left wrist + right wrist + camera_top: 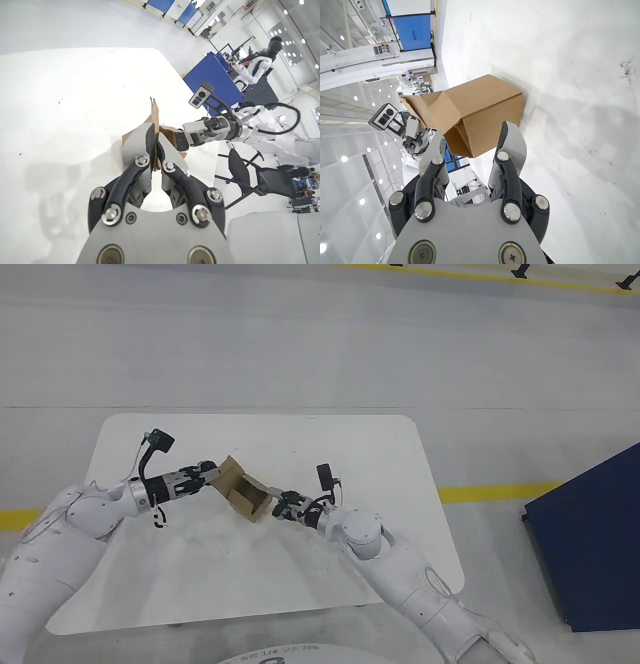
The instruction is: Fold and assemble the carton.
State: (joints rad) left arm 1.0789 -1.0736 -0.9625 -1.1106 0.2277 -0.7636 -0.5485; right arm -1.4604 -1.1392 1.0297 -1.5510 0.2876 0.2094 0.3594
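A small brown carton (243,490) stands near the middle of the white table (360,454), its flaps partly folded. My left gripper (212,476) is shut on one of its flaps, and the left wrist view shows the cardboard edge (155,117) pinched between my left gripper's (155,140) pads. My right gripper (283,504) is at the carton's other side. In the right wrist view the carton (480,110) has its open end toward my right gripper (470,137), which is open with a corner of the carton between its fingers. The left wrist view shows the right gripper (183,143) against the carton.
A blue bin (595,534) stands on the floor to the right of the table. A yellow floor line (490,493) runs behind it. A black chair (250,175) stands beyond the table edge. The table has bare room all around the carton.
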